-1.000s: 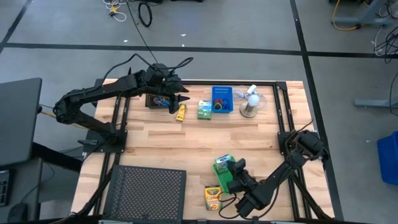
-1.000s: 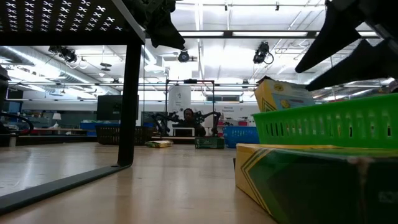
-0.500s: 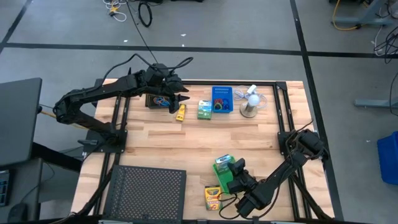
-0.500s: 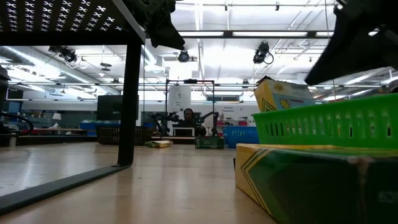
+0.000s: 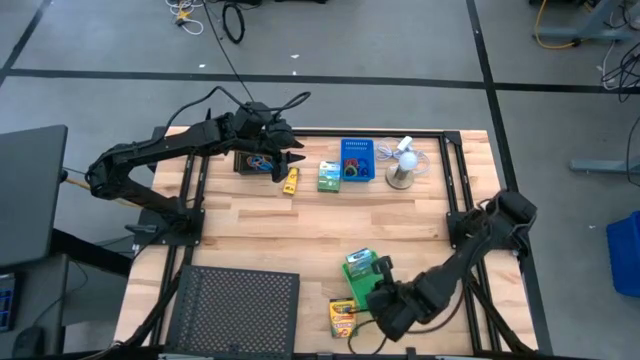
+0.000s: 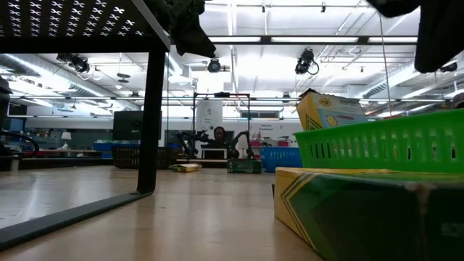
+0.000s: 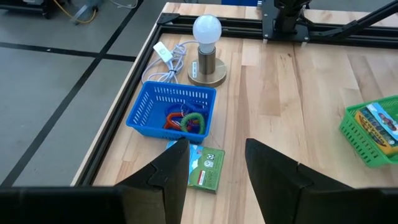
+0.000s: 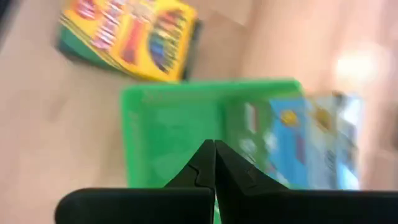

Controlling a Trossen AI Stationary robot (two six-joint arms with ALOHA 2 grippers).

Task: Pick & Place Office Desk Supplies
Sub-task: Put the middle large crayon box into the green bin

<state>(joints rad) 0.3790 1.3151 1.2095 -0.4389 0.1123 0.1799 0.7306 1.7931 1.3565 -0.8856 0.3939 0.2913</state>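
Two dark robot arms work over a light wooden desk (image 5: 300, 225) framed in black rails. Left gripper (image 5: 292, 160): hovering near the far edge, above a small black bin (image 5: 250, 162) holding coloured loops; fingers (image 7: 168, 180) stand partly apart with nothing between them. Right gripper (image 8: 214, 163): above the near part of the desk, over a small green plastic mesh bin (image 5: 360, 272); its two fingers are pressed together, gripping nothing visible. Green bin contents: a blue-and-yellow printed box (image 8: 311, 140). Just beside the green bin, toward the near edge: a flat yellow-and-green crayon box (image 5: 342, 317). Along the far edge, in a row: a yellow tube (image 5: 291, 179) lying just beside the black bin, a green-white small box (image 5: 328, 176), a small blue plastic mesh bin (image 7: 171, 115) containing coloured rubber-band loops (image 7: 185, 121), and a white light bulb on a round base (image 5: 400, 172) with its white cord. Near-left corner: a large flat black mesh tray (image 5: 235, 310).
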